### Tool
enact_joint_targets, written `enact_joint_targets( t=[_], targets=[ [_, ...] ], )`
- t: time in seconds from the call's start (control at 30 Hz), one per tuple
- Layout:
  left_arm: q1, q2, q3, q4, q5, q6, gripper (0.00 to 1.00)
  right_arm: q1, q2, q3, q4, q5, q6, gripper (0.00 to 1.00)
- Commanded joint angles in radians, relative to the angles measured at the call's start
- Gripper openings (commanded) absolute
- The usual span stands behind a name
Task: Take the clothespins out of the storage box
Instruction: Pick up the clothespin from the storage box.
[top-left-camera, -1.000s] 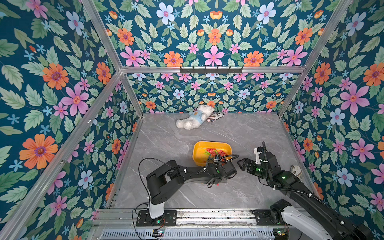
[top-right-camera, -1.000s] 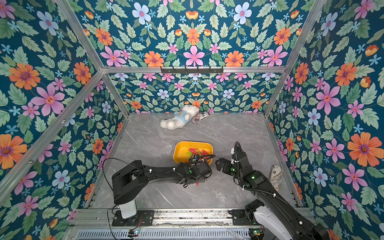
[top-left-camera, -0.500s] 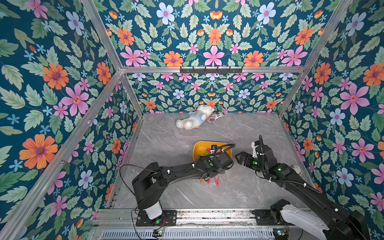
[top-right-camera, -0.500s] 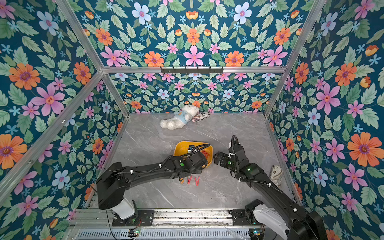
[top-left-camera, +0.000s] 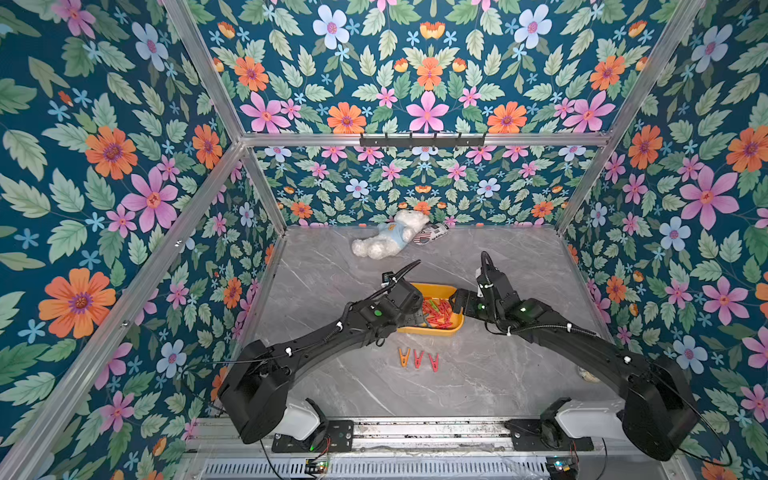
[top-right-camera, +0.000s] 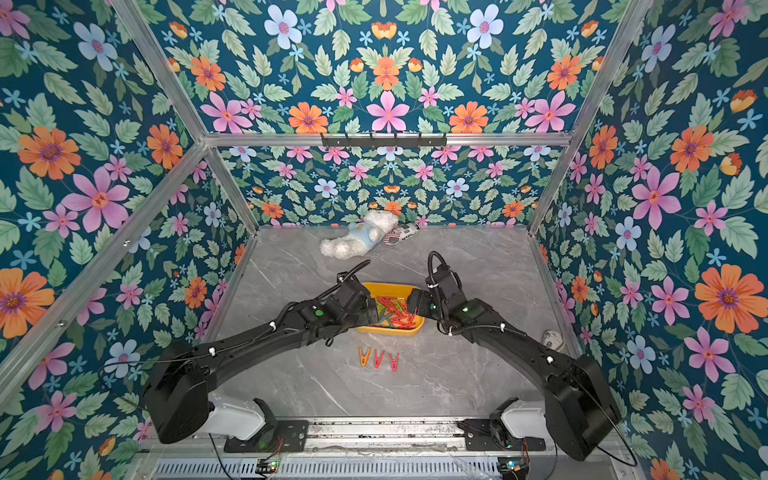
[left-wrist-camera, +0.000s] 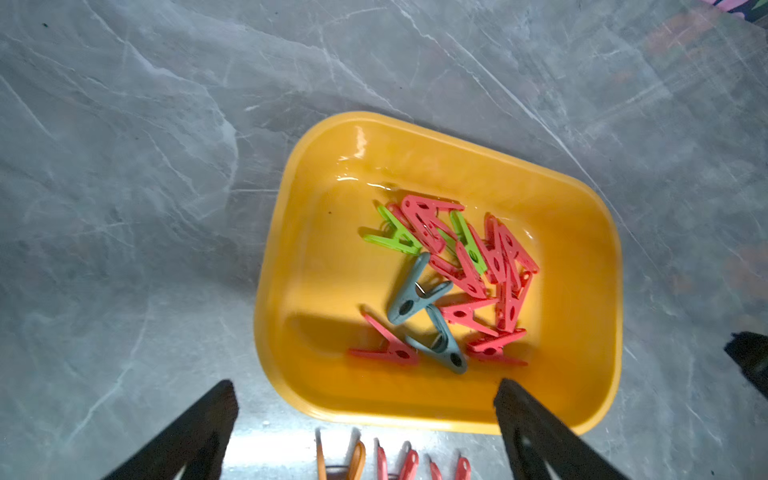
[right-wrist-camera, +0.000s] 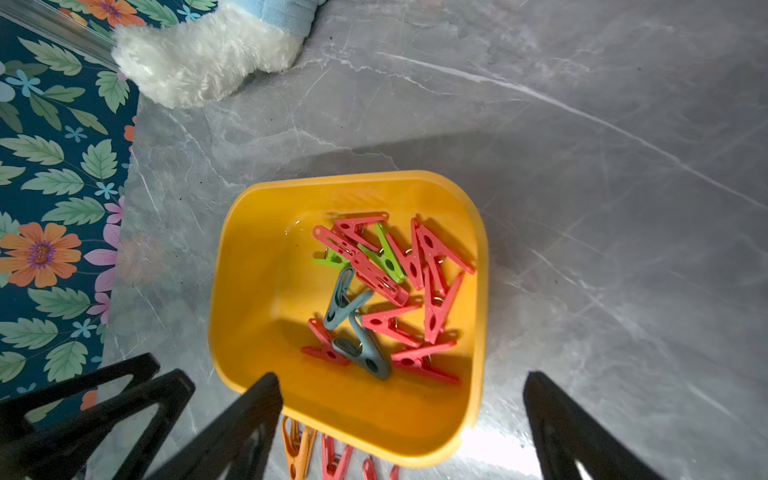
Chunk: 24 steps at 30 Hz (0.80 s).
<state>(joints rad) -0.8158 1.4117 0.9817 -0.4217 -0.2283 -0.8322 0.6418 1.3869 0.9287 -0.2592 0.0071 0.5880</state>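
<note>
While three clothespins (top-left-camera: 418, 358), one orange and two red, lie in a row on the table (top-left-camera: 478, 382) just beside the storage box (top-left-camera: 432, 331), roughly a dozen more, mostly red with two green and two grey-blue, sit tangled inside it, so I judge the task barely begun. Both the left gripper (left-wrist-camera: 365, 386) and the right gripper (right-wrist-camera: 402, 377) hover over the box, jaws spread wide, holding nothing.

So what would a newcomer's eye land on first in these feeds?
The yellow storage box at mid-table, with a tangle of mostly red clothespins inside and the left arm and right arm flanking it. Then the row of three clothespins laid on the table on the robot's side of the box, and the white teddy bear at the back wall.
</note>
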Motion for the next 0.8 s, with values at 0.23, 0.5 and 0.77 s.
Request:
enact_joint_targets(
  t=[0.23,0.5,0.77],
  targets=[
    [0.120,-0.125,-0.098,0.106,-0.035,0.068,1.00,0.067,0.316,0.243,-0.085,0.072,-0.129,0.60],
    [0.186,-0.181,-0.132,0.113,-0.020,0.079,1.00,0.109,0.508,0.415,-0.191,0.129,-0.176,0.47],
    [0.214,-0.185,-0.156,0.116,0.014,0.065,1.00,0.129,0.579,0.476,-0.226,0.151,-0.225,0.45]
  ],
)
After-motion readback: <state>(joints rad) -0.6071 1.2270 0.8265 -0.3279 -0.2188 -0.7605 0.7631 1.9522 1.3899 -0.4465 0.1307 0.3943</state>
